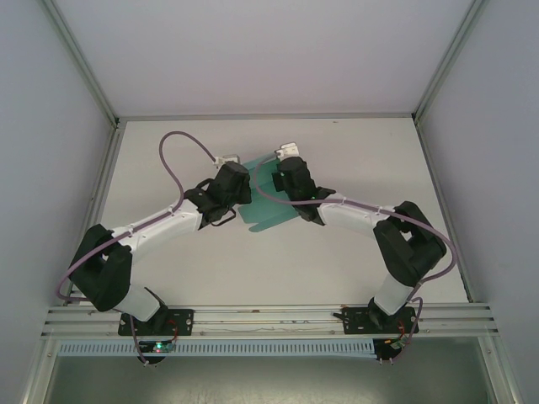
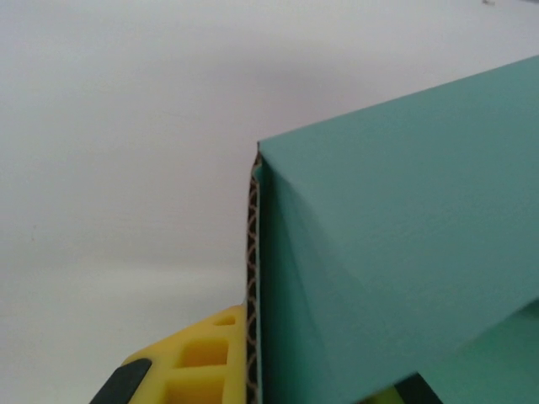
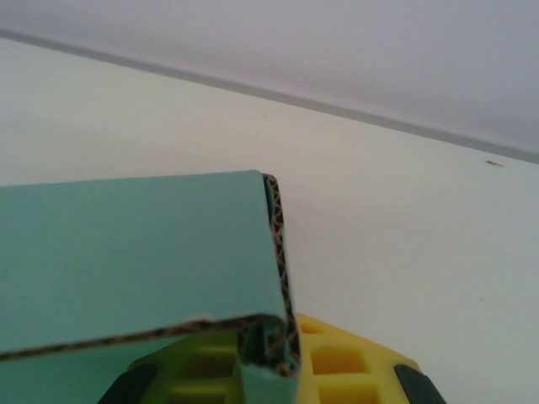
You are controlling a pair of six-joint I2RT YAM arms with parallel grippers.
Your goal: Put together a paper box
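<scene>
The paper box (image 1: 268, 210) is teal-green corrugated card, partly folded, lying mid-table between my two arms. My left gripper (image 1: 242, 190) comes at its left side and my right gripper (image 1: 283, 187) at its far right part. In the left wrist view an upright wall of the paper box (image 2: 396, 236) stands with its brown fluted edge against the yellow left finger (image 2: 198, 358); the left gripper (image 2: 268, 374) is shut on it, its other finger mostly hidden. In the right wrist view the right gripper (image 3: 269, 358) is shut on a doubled-over wall of the paper box (image 3: 143, 252).
The white table (image 1: 168, 143) has walls at the back and on both sides, with metal rails along its edges. An aluminium rail (image 1: 269, 318) carries both arm bases at the near edge. Purple cables (image 1: 181, 143) loop above each arm.
</scene>
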